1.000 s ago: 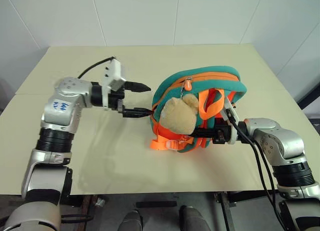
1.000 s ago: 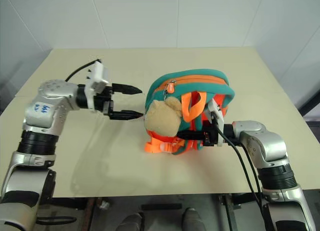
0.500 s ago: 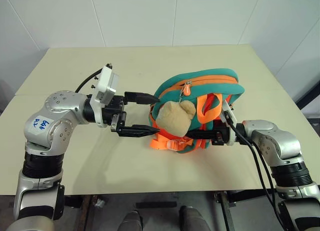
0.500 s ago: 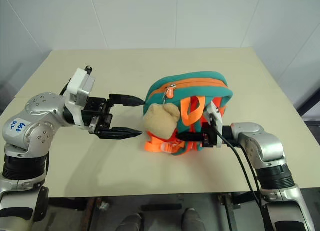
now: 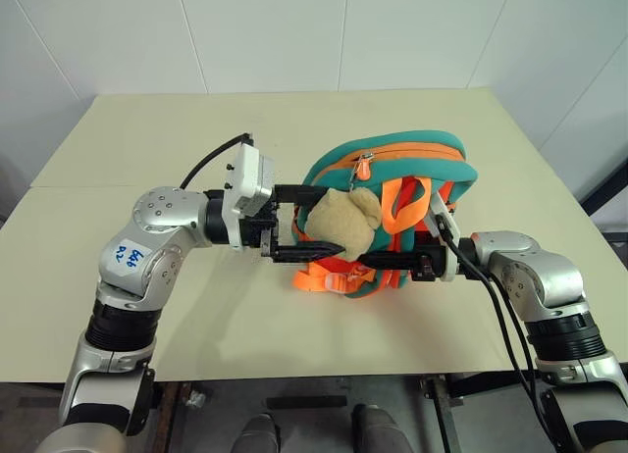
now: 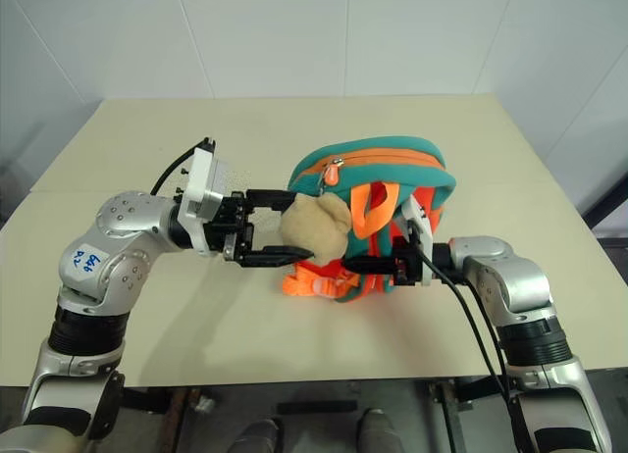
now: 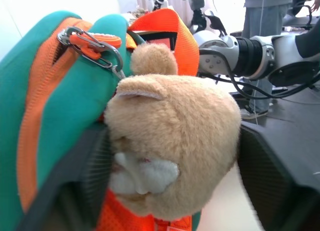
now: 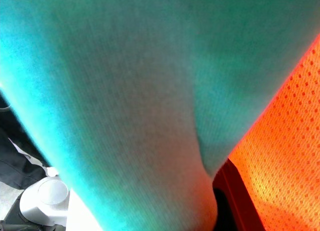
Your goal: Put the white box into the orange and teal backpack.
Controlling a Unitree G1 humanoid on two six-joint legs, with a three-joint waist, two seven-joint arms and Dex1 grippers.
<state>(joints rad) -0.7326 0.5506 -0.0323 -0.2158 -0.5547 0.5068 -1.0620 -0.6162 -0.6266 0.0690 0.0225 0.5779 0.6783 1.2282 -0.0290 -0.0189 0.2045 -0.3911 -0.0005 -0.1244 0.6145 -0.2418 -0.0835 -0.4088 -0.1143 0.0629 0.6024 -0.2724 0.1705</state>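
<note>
Fingers [image 5: 324, 248] of left gripper [image 5: 312, 221] bracket the backpack's [image 5: 432, 151] bear charm [image 5: 339, 223].

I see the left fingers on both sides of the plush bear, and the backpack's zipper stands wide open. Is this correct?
Not quite. The left fingers do stand on both sides of the plush bear, but the zipper of the backpack is closed, not wide open. The left eye view shows its orange line running unbroken along the top, with the pull at one end.

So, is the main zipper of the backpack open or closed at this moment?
Closed, as far as visible. On the orange and teal backpack the orange zipper line runs unbroken along the top, with the pull at its end and no gap.
</note>
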